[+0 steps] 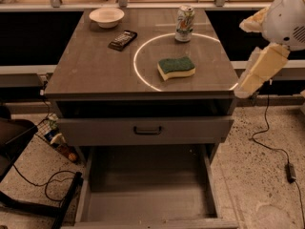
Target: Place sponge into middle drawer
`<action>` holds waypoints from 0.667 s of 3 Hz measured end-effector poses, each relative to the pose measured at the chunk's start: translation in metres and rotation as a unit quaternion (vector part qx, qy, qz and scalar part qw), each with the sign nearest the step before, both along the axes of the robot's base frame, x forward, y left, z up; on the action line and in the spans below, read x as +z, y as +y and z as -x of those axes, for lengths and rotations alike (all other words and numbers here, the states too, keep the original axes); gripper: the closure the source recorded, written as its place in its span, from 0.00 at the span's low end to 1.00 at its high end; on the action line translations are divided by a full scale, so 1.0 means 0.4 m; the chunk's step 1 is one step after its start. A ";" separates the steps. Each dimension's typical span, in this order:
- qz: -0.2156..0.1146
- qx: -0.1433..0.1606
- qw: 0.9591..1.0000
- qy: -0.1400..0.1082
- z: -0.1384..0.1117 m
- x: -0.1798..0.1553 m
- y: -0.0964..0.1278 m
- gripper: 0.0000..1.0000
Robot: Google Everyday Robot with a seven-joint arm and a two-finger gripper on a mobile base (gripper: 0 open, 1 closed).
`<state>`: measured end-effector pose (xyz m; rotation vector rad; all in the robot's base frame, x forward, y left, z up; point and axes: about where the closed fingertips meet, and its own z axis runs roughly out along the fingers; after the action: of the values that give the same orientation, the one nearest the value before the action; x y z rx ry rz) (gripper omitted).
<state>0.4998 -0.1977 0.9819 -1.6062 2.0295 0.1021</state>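
The sponge (176, 67), dark green on top of pale yellow foam, lies on the grey cabinet top inside a white ring mark, right of centre. The middle drawer (147, 202) is pulled out below, and its plain grey floor has nothing on it. Above it is a grey drawer front with a dark bar handle (147, 130). My gripper (247, 86), pale yellow on a white arm, hangs just off the right edge of the cabinet top, to the right of the sponge and apart from it. It holds nothing that I can see.
On the cabinet top (90, 70) stand a white bowl (106, 16) at the back left, a dark flat packet (122, 39) beside it and a drink can (184, 23) at the back behind the sponge. Cables (274, 142) lie on the speckled floor to the right. A dark chair base (28, 175) is at the left.
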 end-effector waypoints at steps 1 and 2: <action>-0.087 0.041 0.995 -0.024 -0.110 0.009 0.079 0.00; -0.167 0.076 0.983 -0.021 -0.189 -0.038 0.157 0.00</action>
<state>0.5752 -0.1348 0.9666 -1.5289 1.7457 0.4385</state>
